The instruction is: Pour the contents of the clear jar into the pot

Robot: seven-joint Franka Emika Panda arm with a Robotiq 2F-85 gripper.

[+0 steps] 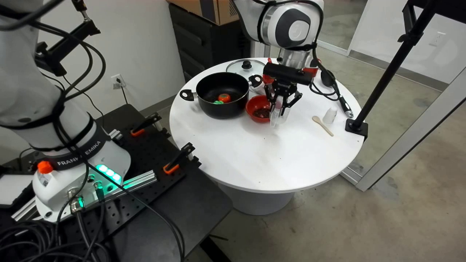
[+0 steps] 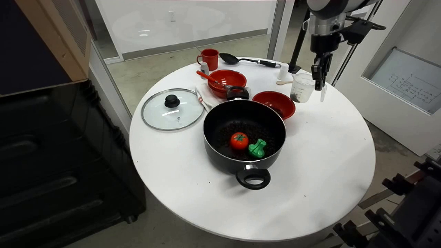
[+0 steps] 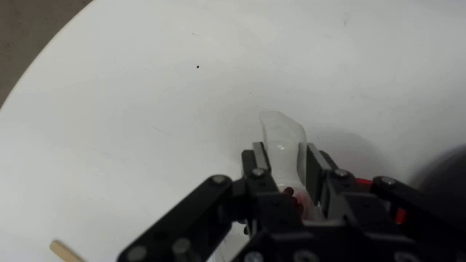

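Note:
The clear jar [image 2: 301, 90] is a see-through measuring cup with a handle, beside the small red bowl. A few dark beans show low inside it, and it looks slightly tilted. It also shows in an exterior view [image 1: 279, 118]. My gripper [image 2: 320, 86] is shut on its handle, which stands between the fingers in the wrist view [image 3: 283, 154]; the fingers hide part of the jar. The black pot [image 2: 220, 161] stands on the white table, across the red bowl from the jar. It holds dark beans, a red tomato [image 2: 239, 141] and a green piece [image 2: 257, 148].
A red bowl [image 2: 272, 98] with dark bits lies between jar and pot. Another red bowl [image 2: 229, 78], a red mug [image 2: 211, 59] and a glass lid [image 2: 172, 115] stand near the pot. A wooden spoon [image 1: 322, 126], white cup [image 1: 330, 115] and ladle [image 2: 230, 58] lie toward the edge.

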